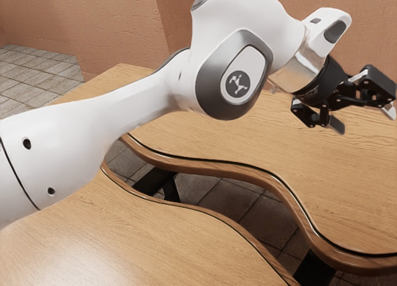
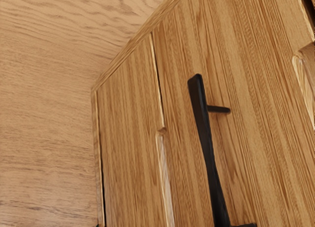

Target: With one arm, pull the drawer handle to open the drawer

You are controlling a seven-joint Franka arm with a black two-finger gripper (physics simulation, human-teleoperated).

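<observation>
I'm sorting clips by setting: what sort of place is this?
Likely a simulated office-like room: wavy-edged light-wood tables with dark trim, a grey tiled floor, and a wooden cabinet with a black bar handle.

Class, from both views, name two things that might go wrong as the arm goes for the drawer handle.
1. The black handle is a thin bar lying slanted to the hand; the open gripper may close askew and slip off.
2. The bar stands near the wooden front on short posts; a fingertip might strike the wood.
</observation>
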